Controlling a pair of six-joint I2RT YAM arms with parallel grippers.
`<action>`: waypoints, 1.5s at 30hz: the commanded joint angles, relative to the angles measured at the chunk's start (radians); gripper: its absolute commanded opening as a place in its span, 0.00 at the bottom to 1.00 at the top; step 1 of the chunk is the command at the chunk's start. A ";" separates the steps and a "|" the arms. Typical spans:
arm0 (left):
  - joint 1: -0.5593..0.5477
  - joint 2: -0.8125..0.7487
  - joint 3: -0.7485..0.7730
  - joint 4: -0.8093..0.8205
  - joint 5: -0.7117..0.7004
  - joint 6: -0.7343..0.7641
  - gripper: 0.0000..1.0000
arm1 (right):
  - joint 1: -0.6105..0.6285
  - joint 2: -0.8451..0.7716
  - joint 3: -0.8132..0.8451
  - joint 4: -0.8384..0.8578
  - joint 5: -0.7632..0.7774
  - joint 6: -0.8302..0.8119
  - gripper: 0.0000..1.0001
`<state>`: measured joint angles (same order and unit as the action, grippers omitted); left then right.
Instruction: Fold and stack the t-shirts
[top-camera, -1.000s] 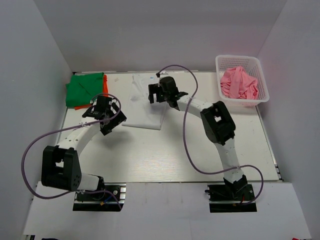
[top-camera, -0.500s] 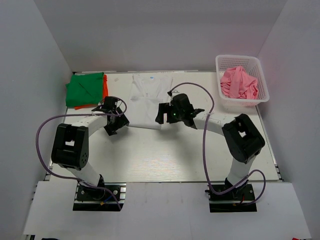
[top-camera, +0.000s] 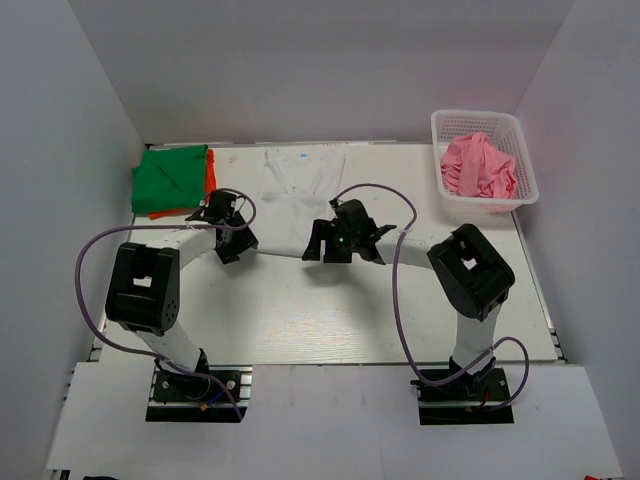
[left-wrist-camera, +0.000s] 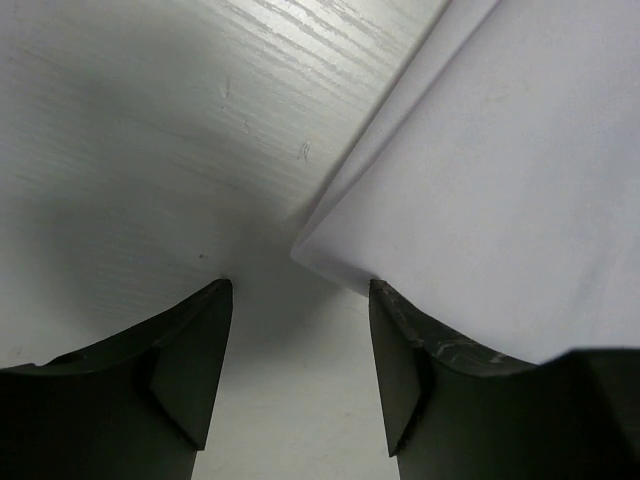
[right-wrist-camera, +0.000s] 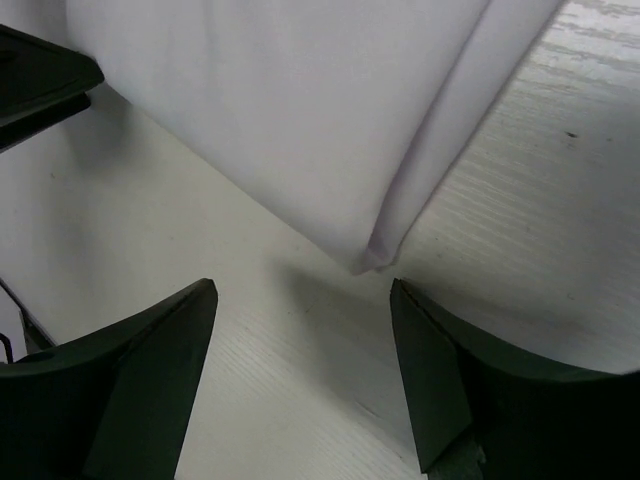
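Closely, left end effector and right end effector straddle t-shirt corners.

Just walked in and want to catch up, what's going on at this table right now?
Two robot arms are working on a white t-shirt lying on the table. The left gripper and right gripper each sit low at one of its near corners, jaws open, nothing gripped yet. A folded green t-shirt lies on an orange t-shirt at far left; a pink t-shirt is crumpled in the basket at far right.
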<state>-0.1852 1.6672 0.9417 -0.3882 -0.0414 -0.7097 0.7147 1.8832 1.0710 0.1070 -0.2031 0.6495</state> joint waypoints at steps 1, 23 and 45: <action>0.000 0.042 0.009 0.012 0.008 0.013 0.67 | 0.000 0.034 0.017 -0.049 0.054 0.108 0.75; -0.025 0.046 -0.016 -0.020 0.075 0.004 0.00 | -0.001 0.042 -0.028 -0.012 0.150 0.090 0.00; -0.120 -0.756 -0.204 -0.153 0.299 0.041 0.00 | 0.114 -0.620 -0.197 -0.259 0.105 -0.341 0.00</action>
<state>-0.3027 0.9504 0.6735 -0.5243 0.2367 -0.6838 0.8326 1.3094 0.8188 -0.1143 -0.1493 0.3210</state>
